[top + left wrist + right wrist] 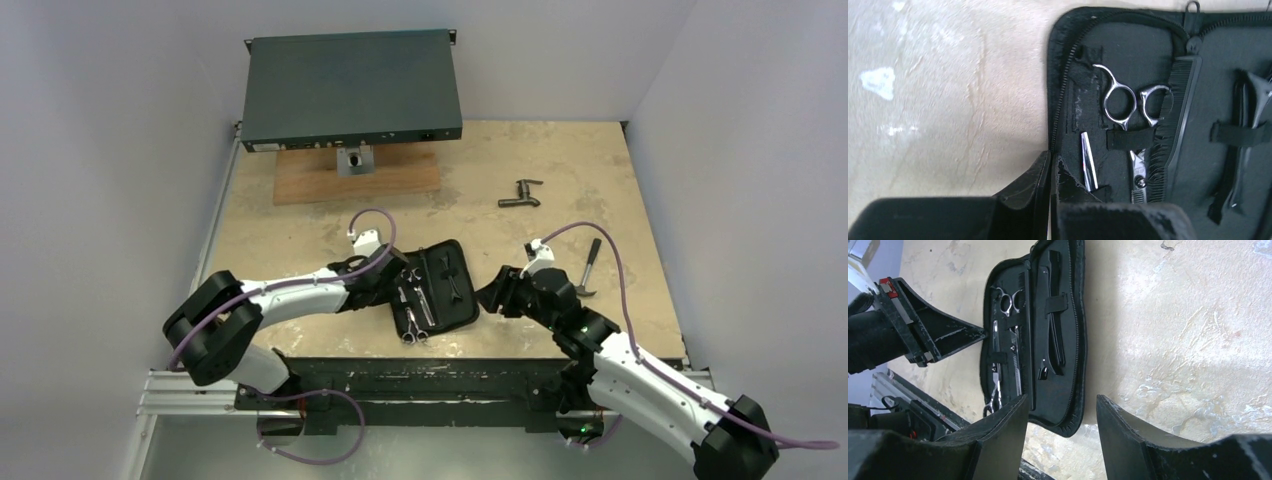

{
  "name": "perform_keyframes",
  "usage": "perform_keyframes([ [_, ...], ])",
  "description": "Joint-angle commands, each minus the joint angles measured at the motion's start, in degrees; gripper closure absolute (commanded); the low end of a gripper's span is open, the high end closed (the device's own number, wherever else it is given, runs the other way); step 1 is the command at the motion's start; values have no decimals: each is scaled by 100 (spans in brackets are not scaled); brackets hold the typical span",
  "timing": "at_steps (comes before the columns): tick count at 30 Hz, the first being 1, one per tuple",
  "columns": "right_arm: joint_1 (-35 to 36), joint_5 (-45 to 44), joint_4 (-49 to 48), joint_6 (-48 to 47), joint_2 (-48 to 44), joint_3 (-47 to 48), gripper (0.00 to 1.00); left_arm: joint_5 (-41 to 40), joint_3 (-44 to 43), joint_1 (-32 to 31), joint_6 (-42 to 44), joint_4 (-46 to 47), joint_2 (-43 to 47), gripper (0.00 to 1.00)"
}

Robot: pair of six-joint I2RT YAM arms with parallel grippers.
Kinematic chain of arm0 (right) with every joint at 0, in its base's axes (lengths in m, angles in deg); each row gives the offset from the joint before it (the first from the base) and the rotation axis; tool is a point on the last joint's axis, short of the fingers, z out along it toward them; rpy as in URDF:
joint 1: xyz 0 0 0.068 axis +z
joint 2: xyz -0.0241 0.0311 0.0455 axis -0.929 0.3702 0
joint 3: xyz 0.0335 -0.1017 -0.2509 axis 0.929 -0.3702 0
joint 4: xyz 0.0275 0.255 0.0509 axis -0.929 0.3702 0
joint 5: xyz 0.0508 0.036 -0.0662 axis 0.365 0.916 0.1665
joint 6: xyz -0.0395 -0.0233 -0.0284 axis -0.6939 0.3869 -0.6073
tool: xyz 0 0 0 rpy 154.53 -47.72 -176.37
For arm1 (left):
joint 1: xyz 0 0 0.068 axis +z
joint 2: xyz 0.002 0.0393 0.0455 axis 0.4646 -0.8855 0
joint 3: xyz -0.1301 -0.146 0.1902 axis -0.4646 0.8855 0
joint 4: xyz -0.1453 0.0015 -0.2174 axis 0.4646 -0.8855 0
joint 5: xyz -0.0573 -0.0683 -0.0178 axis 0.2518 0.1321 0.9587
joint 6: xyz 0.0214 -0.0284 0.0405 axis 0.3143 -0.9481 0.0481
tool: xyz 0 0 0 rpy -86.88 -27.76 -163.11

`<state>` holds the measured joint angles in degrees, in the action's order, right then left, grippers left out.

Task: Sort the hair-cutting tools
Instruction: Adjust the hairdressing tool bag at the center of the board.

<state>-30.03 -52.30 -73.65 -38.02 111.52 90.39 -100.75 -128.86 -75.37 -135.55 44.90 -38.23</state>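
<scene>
A black zip case [458, 300] lies open near the table's front edge. In the left wrist view, silver scissors [1120, 102] sit under a strap, with a black comb [1178, 110] beside them. A thin silver piece [1089, 162] sits in a pocket, and a thin black clip [1248, 125] is strapped on the right half. A second pair of scissors [993, 390] pokes out at the near end. My left gripper [1053, 161] is shut, its tips against the case's left zip edge. My right gripper [1062, 397] is open and empty, just right of the case [1045, 390].
A small hammer [590, 268] lies right of my right arm. A dark T-shaped fitting [520, 195] lies further back. A flat dark box [352, 88] rests on a wooden board [355, 182] at the back. The table's front edge is just in front of the case.
</scene>
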Motion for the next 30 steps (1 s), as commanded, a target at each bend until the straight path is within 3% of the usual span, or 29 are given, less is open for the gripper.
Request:
perform_keyframes([
  [1, 19, 202, -328, 91, -155, -53, 48, -395, 352, -194, -2086, -397, 179, 100],
  [7, 17, 298, -395, 163, -246, -234, 48, -1428, 537, -1028, -4125, -602, 380, 100],
  [12, 25, 226, -20, 69, -439, -117, 48, -1794, 214, -1197, -4329, -1277, 446, 98],
  [14, 18, 172, 135, 44, -574, -73, 47, -1875, 321, -1200, -4226, -1417, 784, 85],
  [16, 21, 150, 267, 26, -654, -48, 46, -1933, 368, -1187, -3871, -1574, 1183, 65],
  [19, 25, 166, 300, 86, -665, -64, 45, -1867, 224, -1182, -2981, -1890, 1596, 49],
  [23, 17, 139, 191, 129, -601, -152, 45, -1974, 194, -1057, -2026, -1957, 2040, 46],
  [27, 17, 251, -52, 147, -442, -225, 45, -1030, 414, -211, -11, -571, 2061, 47],
  [30, 22, 332, -61, 103, -393, -191, 46, -473, 217, 88, 1219, 134, 1706, 45],
])
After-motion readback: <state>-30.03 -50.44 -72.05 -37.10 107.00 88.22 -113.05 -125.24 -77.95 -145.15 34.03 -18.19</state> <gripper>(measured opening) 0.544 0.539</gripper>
